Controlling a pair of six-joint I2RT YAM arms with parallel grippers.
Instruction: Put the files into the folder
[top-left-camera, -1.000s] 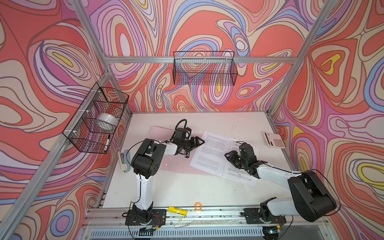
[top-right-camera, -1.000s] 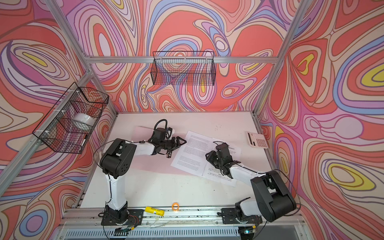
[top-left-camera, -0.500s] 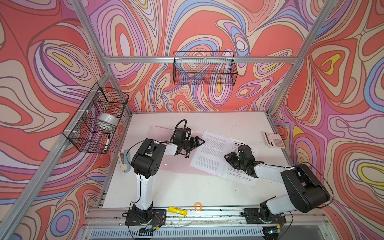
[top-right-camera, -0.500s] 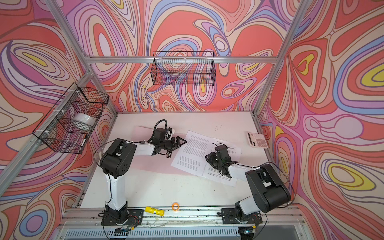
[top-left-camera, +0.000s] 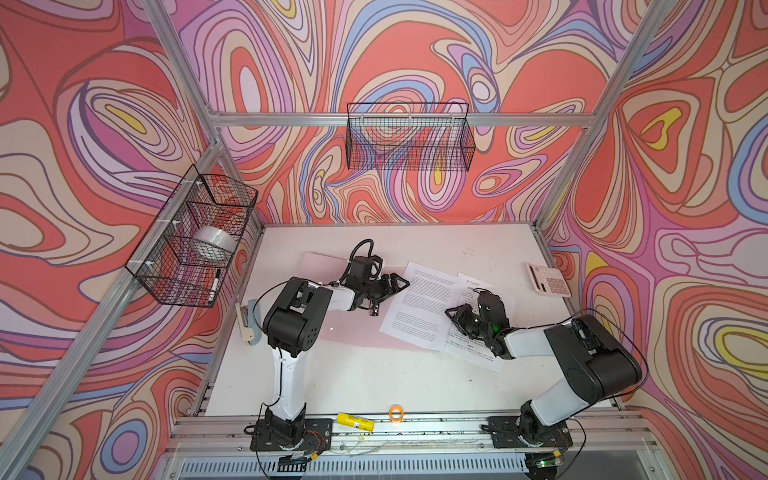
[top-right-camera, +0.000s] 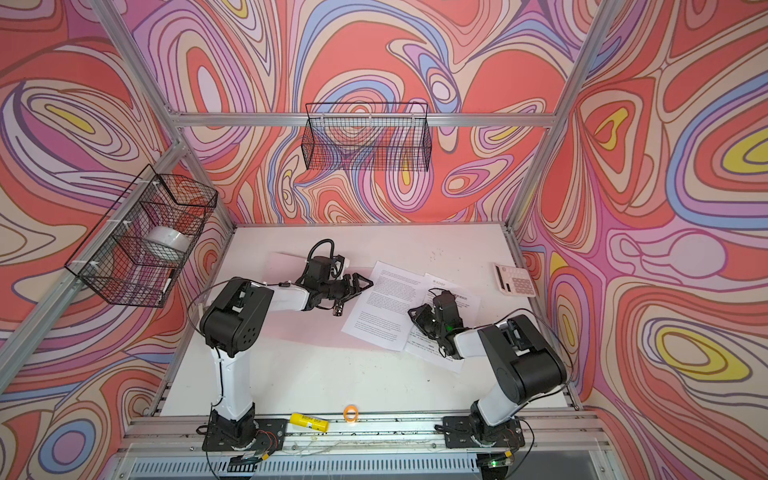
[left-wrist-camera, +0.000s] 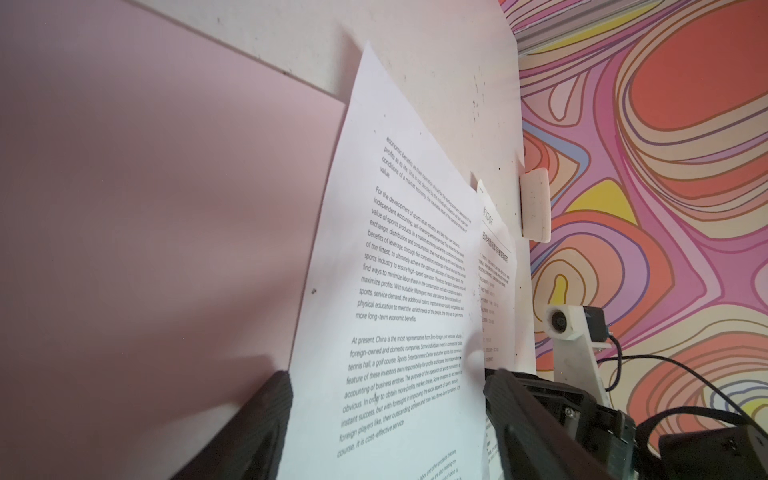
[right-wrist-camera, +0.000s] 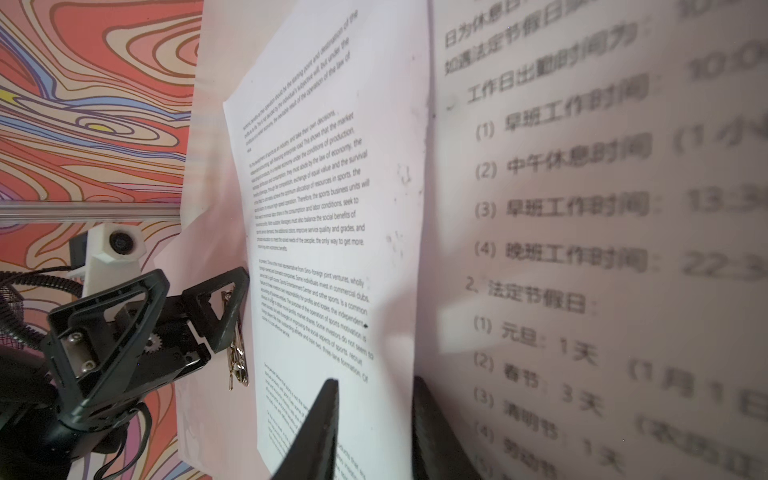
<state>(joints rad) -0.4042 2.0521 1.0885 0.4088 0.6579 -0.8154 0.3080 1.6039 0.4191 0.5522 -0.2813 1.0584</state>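
Note:
The pale pink folder (top-left-camera: 353, 332) lies open and flat on the white table, its silver clip (right-wrist-camera: 237, 357) showing in the right wrist view. Two files overlap at its right edge: a sheet of English text (top-left-camera: 419, 311) partly on the folder, and a sheet with a logo (top-left-camera: 471, 284) under it to the right. My left gripper (top-left-camera: 401, 282) (left-wrist-camera: 386, 399) is open, low over the English sheet's left edge. My right gripper (top-left-camera: 453, 316) (right-wrist-camera: 374, 399) straddles that sheet's right edge, its jaws a narrow gap apart, with the logo sheet (right-wrist-camera: 582, 208) beside it.
A pink-and-white calculator (top-left-camera: 548, 284) lies at the table's right edge. Wire baskets hang on the back wall (top-left-camera: 409, 137) and the left wall (top-left-camera: 195, 245), the left one holding a tape roll. A yellow tube (top-left-camera: 355, 422) and an orange ring (top-left-camera: 397, 413) rest on the front rail.
My right gripper's jaws have drawn closer together over the sheet's edge, and the right arm's elbow has swung inward and up. The left arm has not moved.

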